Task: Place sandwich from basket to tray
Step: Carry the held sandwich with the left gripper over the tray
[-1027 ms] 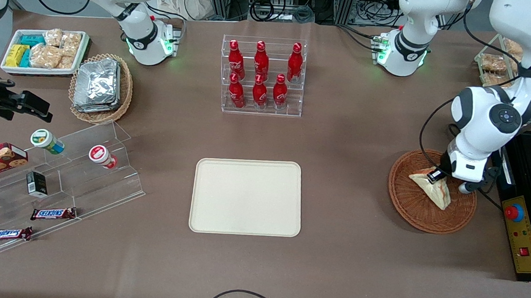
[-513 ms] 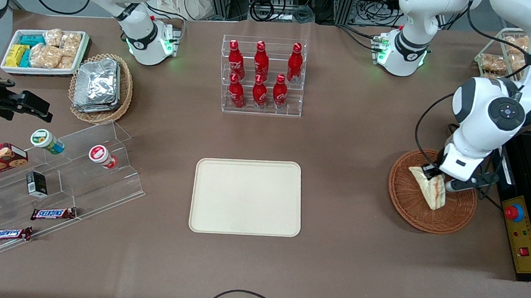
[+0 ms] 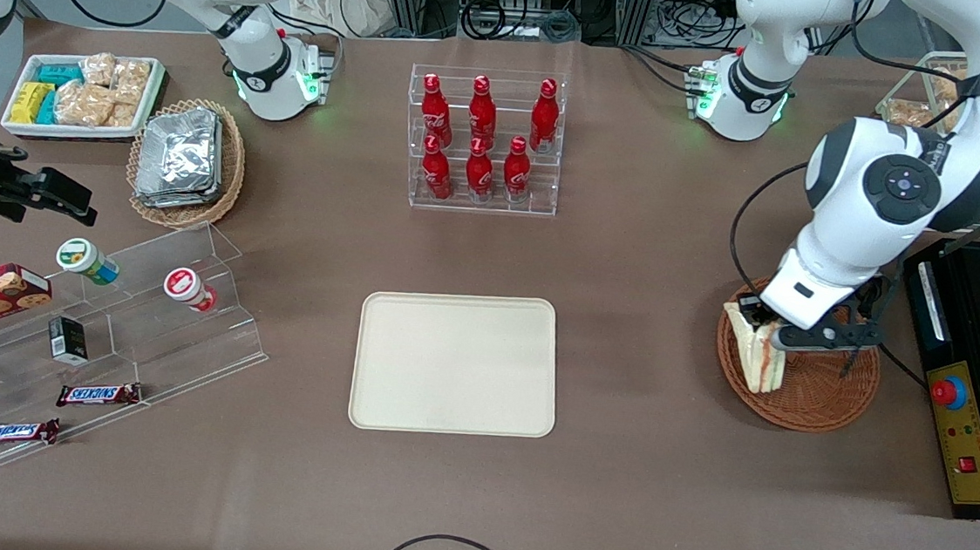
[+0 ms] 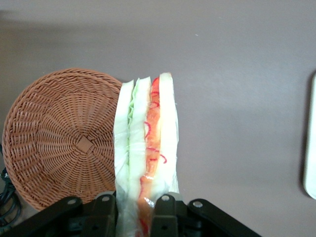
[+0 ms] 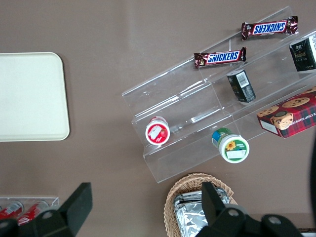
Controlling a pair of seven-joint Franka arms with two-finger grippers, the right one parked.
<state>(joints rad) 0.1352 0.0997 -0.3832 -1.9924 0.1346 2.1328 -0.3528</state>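
Gripper clamped on the sandwich, hanging long-axis down over the basket rim at mid-right of the front view, with the bare tray well apart at frame centre on the bench

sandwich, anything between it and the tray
Nothing visible. The gripper holds the sandwich over the basket rim; only bare tabletop lies between it and the tray.
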